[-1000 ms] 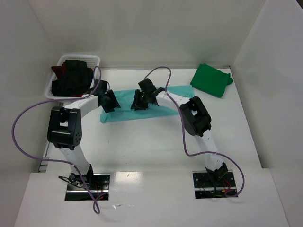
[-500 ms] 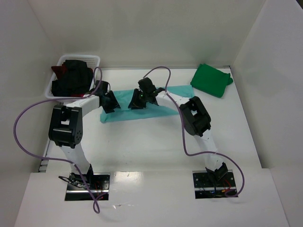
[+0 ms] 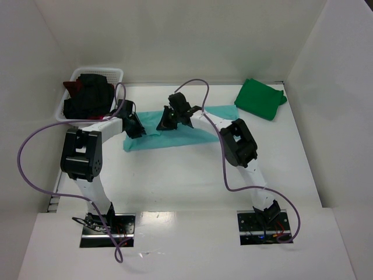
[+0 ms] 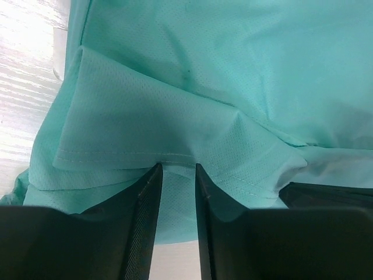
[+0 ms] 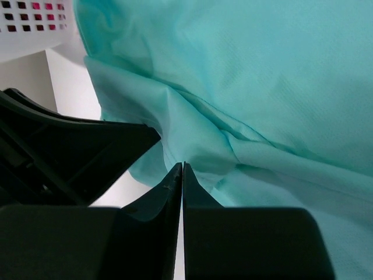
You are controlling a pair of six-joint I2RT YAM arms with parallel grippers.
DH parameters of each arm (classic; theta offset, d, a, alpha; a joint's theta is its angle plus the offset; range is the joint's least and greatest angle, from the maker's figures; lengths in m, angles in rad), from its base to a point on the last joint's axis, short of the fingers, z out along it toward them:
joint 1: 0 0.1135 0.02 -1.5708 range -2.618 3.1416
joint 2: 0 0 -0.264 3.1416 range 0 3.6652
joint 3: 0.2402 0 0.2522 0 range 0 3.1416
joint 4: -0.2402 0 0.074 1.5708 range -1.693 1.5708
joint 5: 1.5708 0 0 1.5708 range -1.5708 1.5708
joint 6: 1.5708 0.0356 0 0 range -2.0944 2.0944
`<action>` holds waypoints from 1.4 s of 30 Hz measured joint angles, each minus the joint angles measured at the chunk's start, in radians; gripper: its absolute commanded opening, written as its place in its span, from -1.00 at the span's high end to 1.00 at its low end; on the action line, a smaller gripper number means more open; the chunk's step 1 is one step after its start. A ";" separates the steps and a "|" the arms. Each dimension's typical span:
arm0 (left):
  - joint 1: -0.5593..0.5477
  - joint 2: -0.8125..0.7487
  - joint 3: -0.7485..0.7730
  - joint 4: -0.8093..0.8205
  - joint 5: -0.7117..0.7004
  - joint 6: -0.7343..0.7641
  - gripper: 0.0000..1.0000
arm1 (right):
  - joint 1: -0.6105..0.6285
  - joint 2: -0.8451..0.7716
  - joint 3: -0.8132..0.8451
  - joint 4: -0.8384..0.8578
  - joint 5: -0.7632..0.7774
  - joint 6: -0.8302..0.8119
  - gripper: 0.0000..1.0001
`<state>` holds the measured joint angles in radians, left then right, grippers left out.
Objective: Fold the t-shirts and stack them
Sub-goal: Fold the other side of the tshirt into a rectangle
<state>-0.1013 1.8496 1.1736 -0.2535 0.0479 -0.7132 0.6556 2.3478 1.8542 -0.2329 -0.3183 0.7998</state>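
Observation:
A light teal t-shirt [image 3: 180,135] lies as a long band across the middle of the table. It fills the left wrist view [image 4: 233,70] and the right wrist view [image 5: 262,87]. My left gripper [image 3: 135,125] is at its left end, jaws narrowly open [image 4: 178,166], with a hemmed fold at the tips and cloth showing in the gap. My right gripper [image 3: 165,122] is just to the right of it, shut and empty just above the teal shirt [image 5: 182,165]. A darker green t-shirt [image 3: 260,99] lies folded at the back right.
A white lattice basket [image 3: 96,70] at the back left holds black cloth [image 3: 87,93] and dark red cloth [image 3: 71,87]; its corner shows in the right wrist view [image 5: 35,29]. White walls enclose the table. Purple cables loop above both arms.
My right gripper has moved a little to the left and toward the back. My left gripper has moved slightly down.

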 measured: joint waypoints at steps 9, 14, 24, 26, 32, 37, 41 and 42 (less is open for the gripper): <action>0.000 0.001 0.014 0.022 -0.021 -0.009 0.02 | -0.006 0.032 0.092 -0.016 0.019 -0.008 0.91; 0.000 0.012 0.014 0.022 -0.026 -0.032 -0.09 | -0.014 0.033 0.103 -0.041 0.023 -0.019 0.68; 0.000 -0.039 -0.016 0.019 -0.036 -0.102 -0.38 | -0.099 -0.035 0.010 -0.051 0.061 -0.061 0.52; 0.000 -0.070 -0.028 0.022 -0.044 -0.120 -0.38 | -0.122 -0.075 -0.035 -0.048 0.066 -0.066 0.49; -0.017 -0.122 -0.104 0.074 -0.063 -0.216 -0.22 | -0.179 -0.202 -0.178 -0.029 0.073 -0.076 0.47; -0.043 -0.103 -0.167 0.093 -0.071 -0.298 -0.16 | -0.196 -0.278 -0.272 0.000 0.071 -0.092 0.47; -0.061 -0.085 -0.169 0.126 -0.082 -0.351 -0.10 | -0.205 -0.326 -0.327 0.004 0.071 -0.102 0.47; -0.063 -0.082 -0.169 0.136 -0.087 -0.365 -0.08 | -0.208 -0.334 -0.335 0.007 0.071 -0.104 0.47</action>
<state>-0.1642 1.7676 1.0050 -0.1177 -0.0395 -1.0782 0.4480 2.0136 1.5196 -0.2256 -0.2470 0.6956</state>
